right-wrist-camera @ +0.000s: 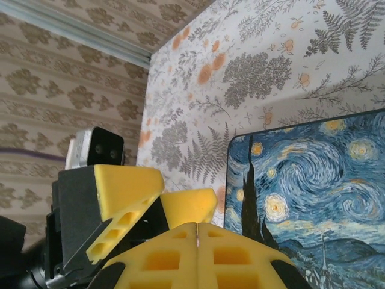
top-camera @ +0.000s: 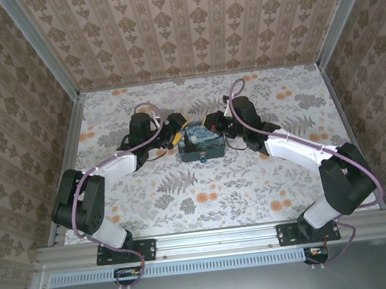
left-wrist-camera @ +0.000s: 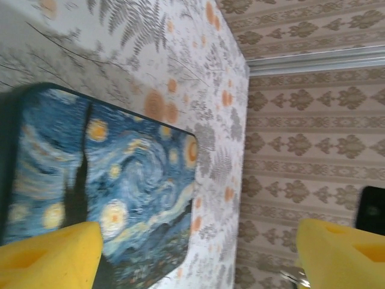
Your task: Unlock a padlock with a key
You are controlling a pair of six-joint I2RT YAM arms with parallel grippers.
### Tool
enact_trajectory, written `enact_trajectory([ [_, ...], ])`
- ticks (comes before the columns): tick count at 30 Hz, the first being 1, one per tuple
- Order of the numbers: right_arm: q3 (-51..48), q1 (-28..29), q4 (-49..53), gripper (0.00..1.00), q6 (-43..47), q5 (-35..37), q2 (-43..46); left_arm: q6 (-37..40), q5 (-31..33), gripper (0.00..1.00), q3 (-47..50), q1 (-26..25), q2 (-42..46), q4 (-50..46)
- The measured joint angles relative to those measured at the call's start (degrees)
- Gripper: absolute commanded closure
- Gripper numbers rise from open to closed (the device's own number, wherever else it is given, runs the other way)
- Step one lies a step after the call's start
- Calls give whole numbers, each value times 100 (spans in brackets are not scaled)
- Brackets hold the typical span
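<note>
Both arms are reaching in over the blue painted box [top-camera: 201, 143], which is sitting in the middle of the desk [top-camera: 253, 186], with one gripper at each far corner. The left gripper [left-wrist-camera: 200, 238] is hovering with its yellow fingers spread wide over the edge of the lid, probably getting ready to steady the box or take hold of the lock. The right gripper [right-wrist-camera: 197, 235] is holding its fingers pressed together just beside the lid. Nothing is showing in the seam, so I cannot tell whether the key is pinched there. The padlock [top-camera: 203, 159] seems to be the tiny dark speck hanging on the box's near wall, though it is too small to be sure. If so, both grippers are probably needing to come round to that near side.
</note>
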State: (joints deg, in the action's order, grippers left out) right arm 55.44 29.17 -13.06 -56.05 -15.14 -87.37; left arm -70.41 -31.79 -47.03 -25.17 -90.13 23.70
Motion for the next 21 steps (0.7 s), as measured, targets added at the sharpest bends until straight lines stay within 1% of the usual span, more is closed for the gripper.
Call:
enact_trajectory([
  [3,-251,-114,-564,100,-367,-190,-125,-457,-33,22,0,-151,-111,426],
  [6,-409,-140,-844,100,-588,-345,-212,-761,-66,22,0,-286,-190,732],
  [9,-634,-140,-946,100,-627,-476,-162,-841,-76,20,0,-304,-188,782],
  [11,-857,-138,-874,100,-581,-549,-31,-785,-55,18,0,-293,-173,699],
  [14,-1180,-68,-514,100,-398,-640,264,-538,35,16,0,-282,-31,323],
  [17,-1469,162,-74,100,-118,-658,562,-192,149,14,-2,-280,245,-151],
  [21,-1856,531,354,100,173,-649,660,269,317,12,-33,-249,579,-719],
])
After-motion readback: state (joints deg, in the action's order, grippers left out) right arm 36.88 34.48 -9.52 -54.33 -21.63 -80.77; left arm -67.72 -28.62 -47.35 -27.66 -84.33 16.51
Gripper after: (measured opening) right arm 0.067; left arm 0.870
